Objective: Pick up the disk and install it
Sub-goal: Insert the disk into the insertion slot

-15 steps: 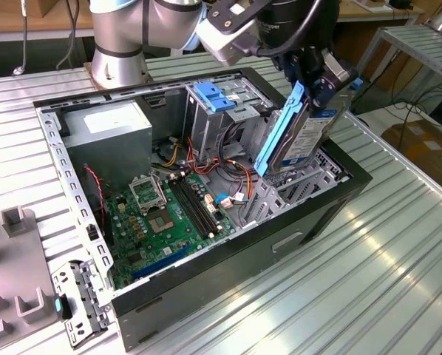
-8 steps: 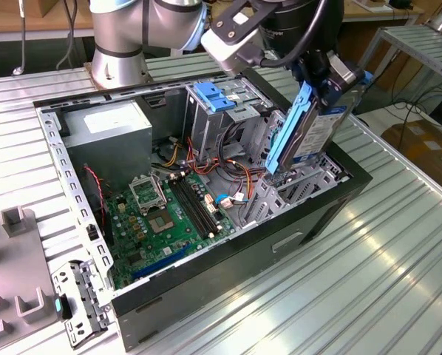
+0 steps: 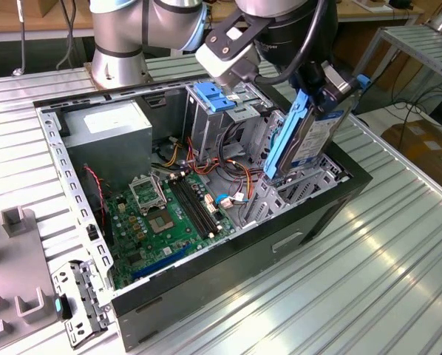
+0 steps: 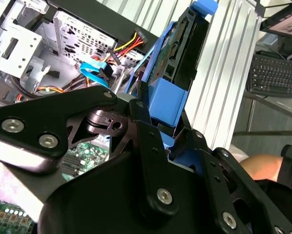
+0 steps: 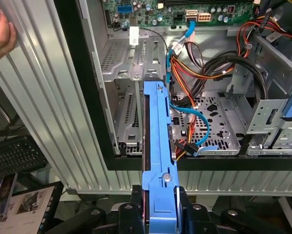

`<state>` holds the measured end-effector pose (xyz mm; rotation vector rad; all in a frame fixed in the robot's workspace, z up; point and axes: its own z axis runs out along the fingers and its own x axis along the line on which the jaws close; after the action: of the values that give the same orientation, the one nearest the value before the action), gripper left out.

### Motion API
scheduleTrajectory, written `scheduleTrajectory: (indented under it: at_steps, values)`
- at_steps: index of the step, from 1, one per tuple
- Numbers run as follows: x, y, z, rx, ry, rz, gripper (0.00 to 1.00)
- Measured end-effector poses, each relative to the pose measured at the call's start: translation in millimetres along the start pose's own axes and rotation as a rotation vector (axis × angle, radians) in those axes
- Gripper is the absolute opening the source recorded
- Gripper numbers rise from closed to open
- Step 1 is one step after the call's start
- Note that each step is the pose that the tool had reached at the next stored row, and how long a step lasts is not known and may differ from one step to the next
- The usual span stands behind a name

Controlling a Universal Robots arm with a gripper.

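Ribbed table (image 3: pixel 383 251) with an open case (image 3: pixel 228 277): board (image 3: pixel 165 222), cage (image 3: pixel 206 122), then the disk (image 3: pixel 313 137) hanging tilted over the bay (image 3: pixel 313 185) at the exterior view's right, gripper (image 4: pixel 165 126) clamped on its blue end. I'd square the rails (image 5: pixel 158 146) with the bay and mind those cables (image 3: pixel 236 177).

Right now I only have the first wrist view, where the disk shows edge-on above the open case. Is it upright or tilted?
Observer: Tilted. In the exterior view the disk leans, with its upper end toward the exterior view's right.
Operator: How is it held?
Observer: In the second wrist view the gripper is shut on the disk, clamping its blue plastic end from both sides.
Operator: Which way does the label face?
Observer: Toward the exterior view's right, away from the blue-topped drive cage.
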<state>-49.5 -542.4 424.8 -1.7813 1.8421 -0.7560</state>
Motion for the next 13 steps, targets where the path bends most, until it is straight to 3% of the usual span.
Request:
scheduleTrajectory:
  at_steps: [2,7,8,9,10,11,13]
  values:
    - [0.1,0.6,0.7,0.005,-0.0019,-0.002,0.37]
    - [0.3,1.1,1.6,0.0076,-0.004,-0.004,0.37]
    - [0.2,2.0,2.9,0.0169,-0.0079,-0.008,0.37]
    - [0.2,3.1,4.2,0.0268,-0.0224,-0.023,0.37]
    - [1.8,4.2,5.0,0.0296,-0.0379,-0.039,0.37]
    - [1.9,4.6,5.3,0.0302,-0.0411,-0.043,0.37]
    - [2.0,6.5,6.8,0.0383,-0.0397,-0.041,0.37]
